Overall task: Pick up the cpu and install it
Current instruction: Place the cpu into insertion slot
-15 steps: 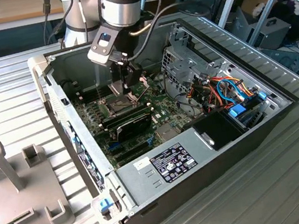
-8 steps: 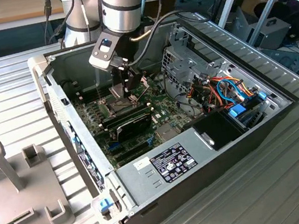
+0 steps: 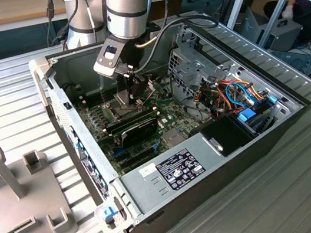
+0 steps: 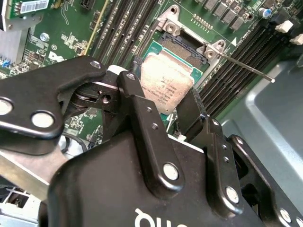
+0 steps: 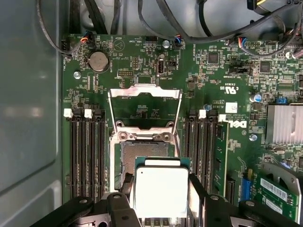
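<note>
The cpu (image 4: 165, 85) (image 5: 161, 187) is a small square chip with a silver-grey top and a green rim. My gripper (image 4: 163, 101) (image 5: 161, 191) is shut on it, one black finger (image 4: 135, 94) on each of two opposite edges. It hangs slightly tilted just above the open socket (image 5: 142, 153) (image 4: 182, 47), overlapping one side of it. The socket's hinged metal frame (image 5: 144, 106) stands flipped up. In the exterior view the gripper (image 3: 134, 93) reaches down into the computer case over the motherboard (image 3: 165, 121).
Black memory slots (image 5: 87, 151) flank the socket, and its thin lever rod (image 4: 241, 66) sticks out beside it. A long black module (image 3: 136, 125), the power supply (image 3: 170, 171), coloured cables (image 3: 235, 94) and the case wall (image 3: 74, 130) surround the arm. A grey fixture (image 3: 14, 200) stands outside the case.
</note>
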`<act>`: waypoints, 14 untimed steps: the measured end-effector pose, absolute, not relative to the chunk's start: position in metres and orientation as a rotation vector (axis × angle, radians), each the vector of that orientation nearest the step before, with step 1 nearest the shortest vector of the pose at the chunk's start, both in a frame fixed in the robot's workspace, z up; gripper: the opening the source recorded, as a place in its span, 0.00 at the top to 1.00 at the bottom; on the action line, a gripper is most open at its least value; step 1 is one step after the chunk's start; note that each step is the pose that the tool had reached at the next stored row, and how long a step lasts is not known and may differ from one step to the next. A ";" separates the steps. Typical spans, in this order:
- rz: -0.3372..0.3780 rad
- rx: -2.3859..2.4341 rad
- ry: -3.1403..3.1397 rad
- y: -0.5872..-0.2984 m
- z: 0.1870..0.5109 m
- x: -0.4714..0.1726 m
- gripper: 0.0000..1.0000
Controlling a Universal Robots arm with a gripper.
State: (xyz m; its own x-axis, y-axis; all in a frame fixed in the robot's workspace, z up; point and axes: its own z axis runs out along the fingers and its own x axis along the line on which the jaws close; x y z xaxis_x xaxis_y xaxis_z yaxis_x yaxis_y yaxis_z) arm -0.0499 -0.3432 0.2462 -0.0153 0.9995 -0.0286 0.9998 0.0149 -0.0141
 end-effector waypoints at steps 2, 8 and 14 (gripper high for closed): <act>-0.047 2.197 2.231 -0.341 0.245 -0.050 0.45; -0.047 2.197 2.231 -0.336 0.239 -0.050 0.45; -0.047 2.197 2.231 -0.334 0.233 -0.050 0.45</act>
State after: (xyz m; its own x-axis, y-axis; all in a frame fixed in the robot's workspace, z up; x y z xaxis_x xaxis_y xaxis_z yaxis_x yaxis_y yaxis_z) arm -0.0499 -0.3338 0.2334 -0.0155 0.9995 -0.0286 0.9998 0.0151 -0.0140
